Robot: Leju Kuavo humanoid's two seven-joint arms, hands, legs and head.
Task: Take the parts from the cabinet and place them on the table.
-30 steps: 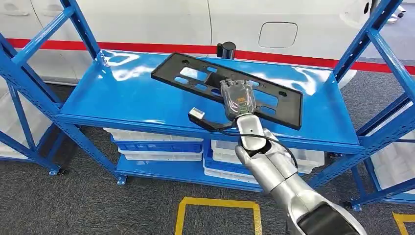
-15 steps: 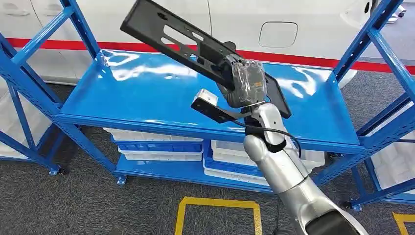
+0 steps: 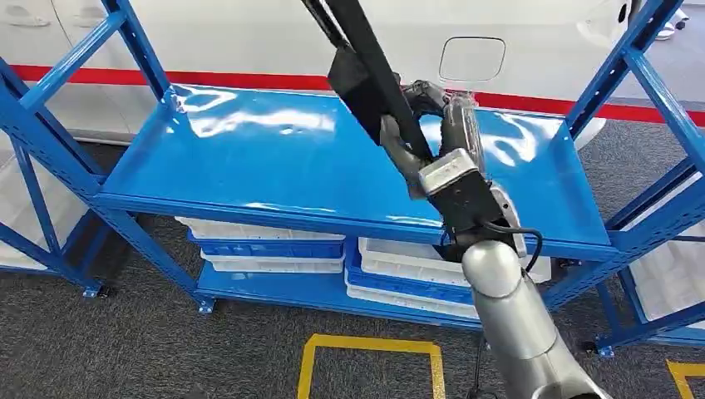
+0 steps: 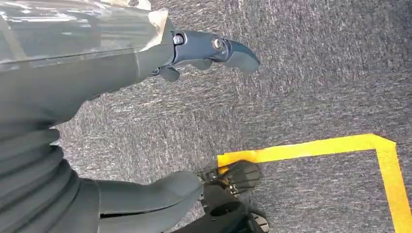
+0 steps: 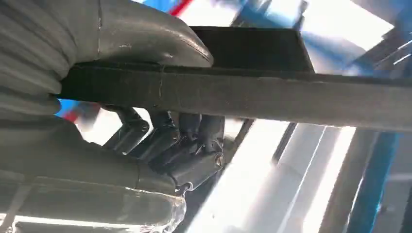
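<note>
My right hand (image 3: 432, 133) grips a long flat black plastic panel (image 3: 366, 62) and holds it up edge-on above the blue shelf (image 3: 249, 158); the panel's upper end runs out of the top of the head view. From the right wrist camera the panel (image 5: 272, 94) crosses as a dark bar, with the thumb (image 5: 145, 34) on one face and the dark fingers (image 5: 184, 141) curled on the other. My left hand (image 4: 145, 97) hangs over grey carpet with its fingers (image 4: 228, 48) apart and nothing in it.
The blue metal rack has uprights (image 3: 640, 58) at both sides and white and blue bins (image 3: 274, 245) on its lower shelf. A white car body (image 3: 465, 41) with a red stripe stands behind. Yellow floor tape (image 3: 370, 345) marks the grey carpet in front.
My right hand has lifted the black panel off the shelf and swung it from lying flat to standing steeply on edge, its far end now out of the picture's top.
</note>
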